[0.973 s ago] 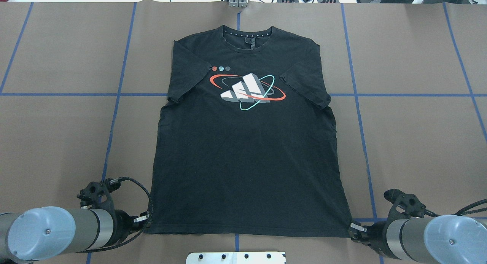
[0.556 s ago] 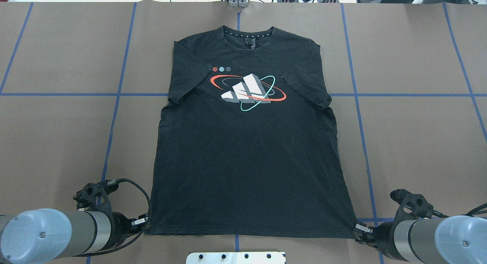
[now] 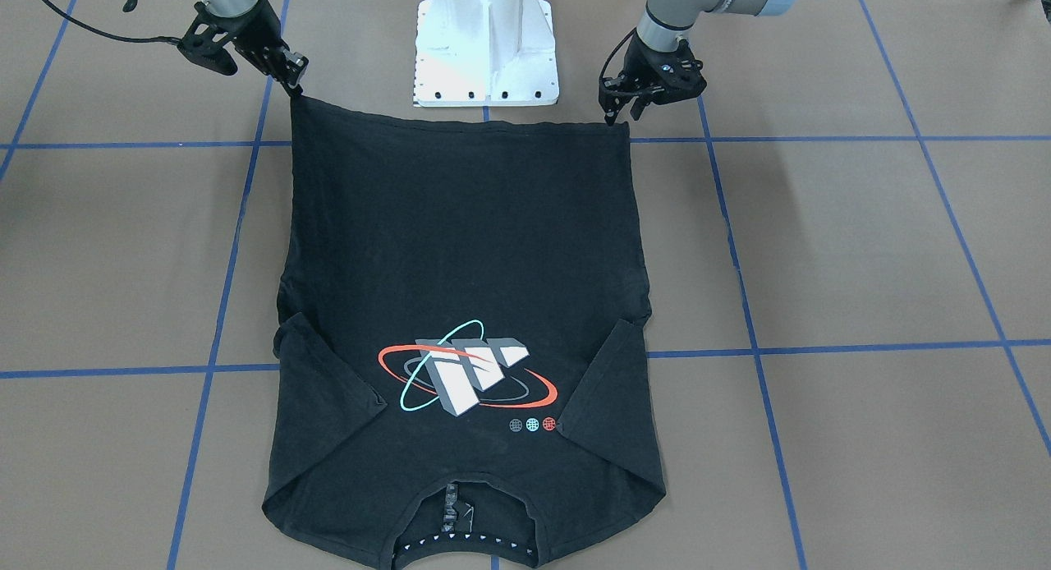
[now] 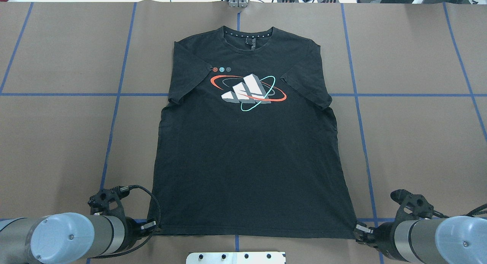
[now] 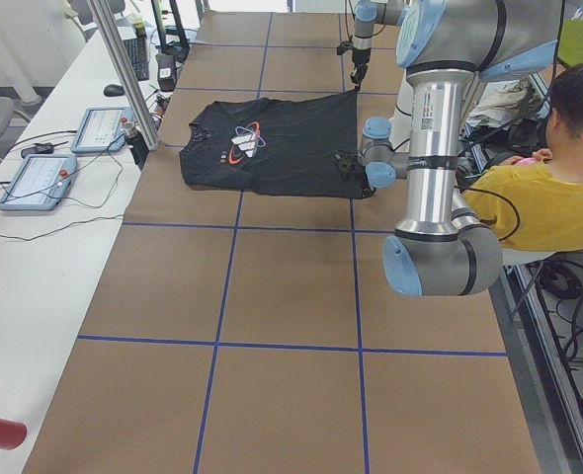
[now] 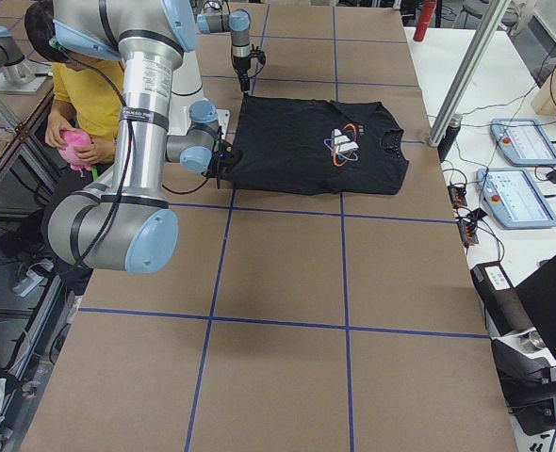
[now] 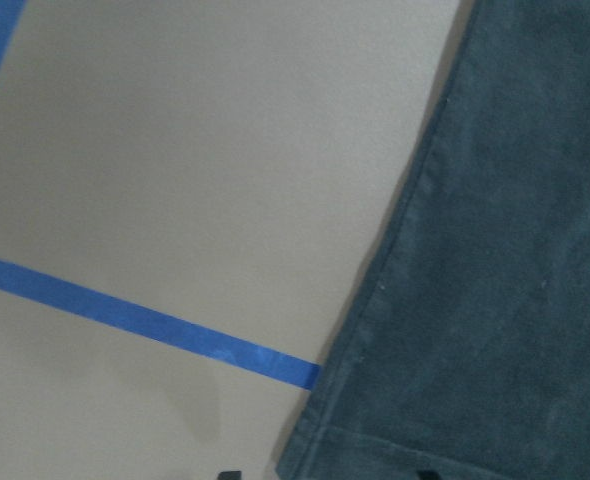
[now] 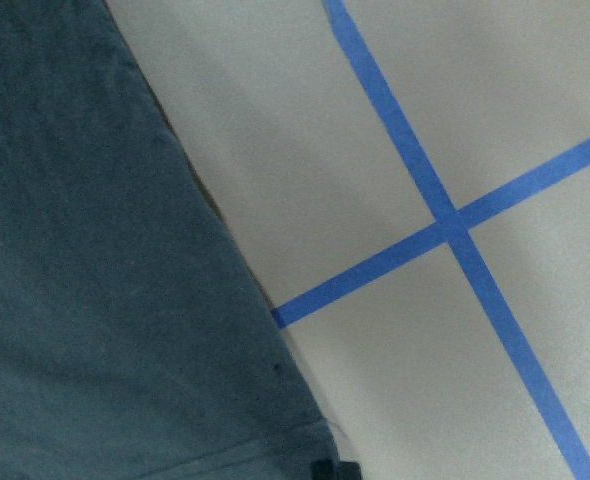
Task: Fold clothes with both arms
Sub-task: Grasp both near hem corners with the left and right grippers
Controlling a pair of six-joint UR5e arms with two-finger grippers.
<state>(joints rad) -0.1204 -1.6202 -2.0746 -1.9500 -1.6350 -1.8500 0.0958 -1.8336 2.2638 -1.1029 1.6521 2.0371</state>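
The black short-sleeved T-shirt [image 4: 247, 161], printed with a white, grey, red and teal ring graphic, lies flat and face up on the brown paper-covered table [image 4: 418, 142] with its blue tape lines. It stretches away from both grippers, hem nearest them and collar farthest. The left gripper [image 4: 152, 226] sits right at one hem corner and the right gripper [image 4: 358, 230] at the other, so the hem runs straight between the two.

The grey-and-silver left arm [image 4: 64, 237] comes down from above at the table's near edge, its gripper upright and its wrist turned inward toward the cloth. The right arm [image 4: 430, 237] mirrors it on the other side. In the front-facing view both sets of fingers point down at the table.

The left gripper's jaws stand a little apart: its wrist view shows two dark tips at the bottom edge, with the hem corner lying flat on the paper between them. The right gripper's jaws are closed on its corner, which is drawn into a small point at the fingertips. Its wrist view shows two dark tips pressed together, beside the cloth edge.
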